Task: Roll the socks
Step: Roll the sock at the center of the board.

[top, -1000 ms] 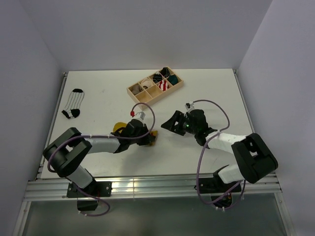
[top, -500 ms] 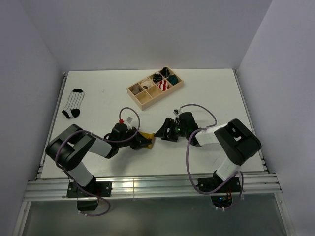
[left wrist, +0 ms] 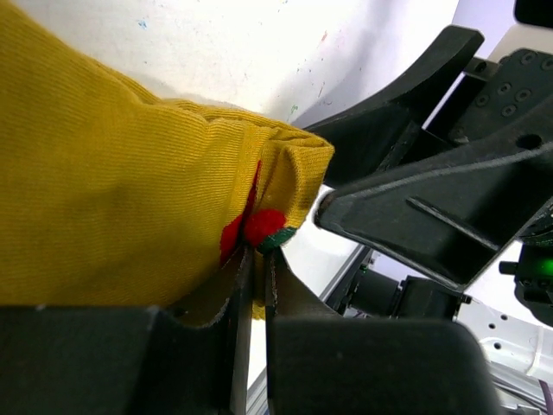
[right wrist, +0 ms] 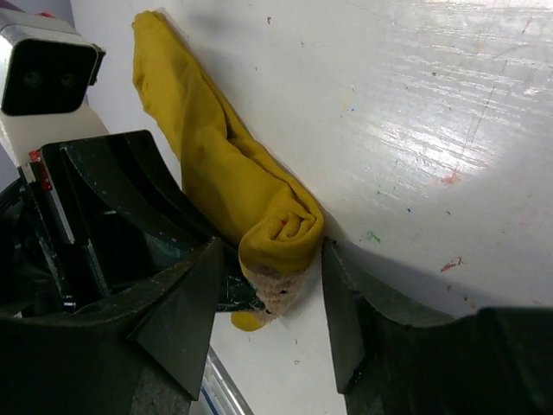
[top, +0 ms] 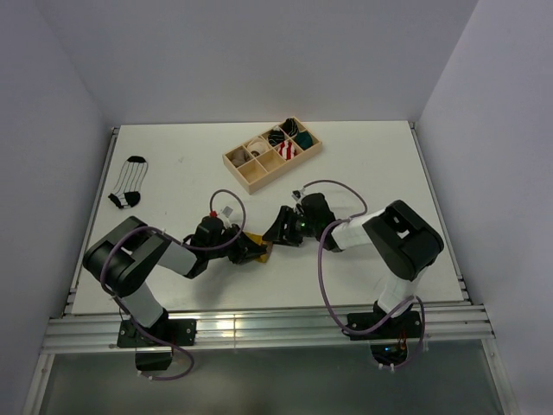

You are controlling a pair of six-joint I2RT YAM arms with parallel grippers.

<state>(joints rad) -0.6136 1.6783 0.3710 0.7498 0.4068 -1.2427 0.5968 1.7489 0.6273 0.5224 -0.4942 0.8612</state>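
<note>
1 yellow sock (right wrist: 216, 173): left fingers (left wrist: 112, 363) clamped on it, right fingers (right wrist: 164, 337) apart astride it.

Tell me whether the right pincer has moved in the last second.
Yes. Against the fixed wooden tray, the right pincer has slid left, toward the tray's near corner, and now straddles the yellow sock.

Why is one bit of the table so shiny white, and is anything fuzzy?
In the right wrist view, light bounces off the table as a white glare patch, yet the yellow sock looks sharp. In the left wrist view, the sock's knit is crisp, but the left arm's fingers are dark and slightly soft. Top external view: evenly lit, faint shadows.
</note>
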